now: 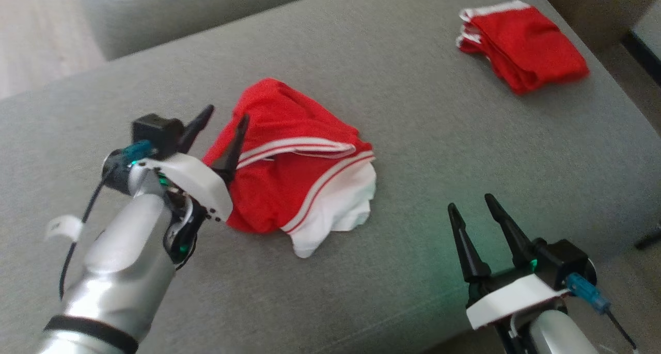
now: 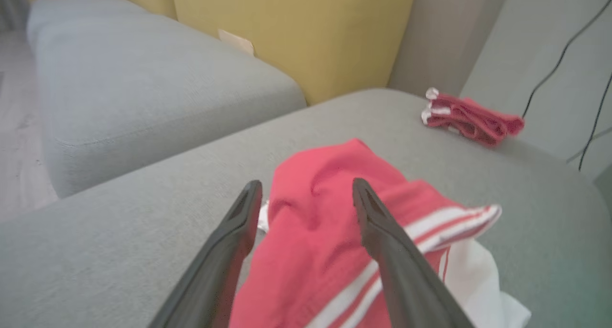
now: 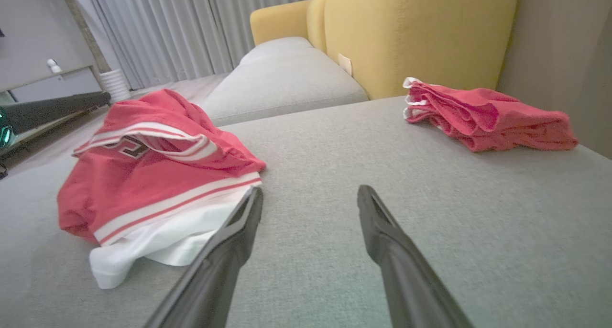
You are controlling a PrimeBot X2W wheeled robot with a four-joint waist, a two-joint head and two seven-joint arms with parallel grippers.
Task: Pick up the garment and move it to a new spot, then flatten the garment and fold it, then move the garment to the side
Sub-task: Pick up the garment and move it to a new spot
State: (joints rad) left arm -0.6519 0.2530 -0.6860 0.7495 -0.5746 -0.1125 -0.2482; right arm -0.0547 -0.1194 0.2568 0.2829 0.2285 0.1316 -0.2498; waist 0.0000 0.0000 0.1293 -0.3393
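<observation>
- The garment (image 1: 273,189) is red, with white stripes and a white panel along its near edge.
- The folded cloth (image 1: 524,47) at the far right is red with white trim.
- The sofa seat (image 1: 413,137) is plain grey.
- The backrest (image 2: 296,31) is yellow.
- The left gripper (image 1: 226,112) and right gripper (image 1: 470,201) have black fingers and white housings.

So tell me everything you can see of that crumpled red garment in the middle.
The red garment is thin sports-style fabric with white stripe trim, a white panel along one edge and a dark print partly hidden in a fold. It lies crumpled in a loose heap on the grey sofa cushion. The open left gripper straddles its left edge; whether it touches is unclear.
</observation>
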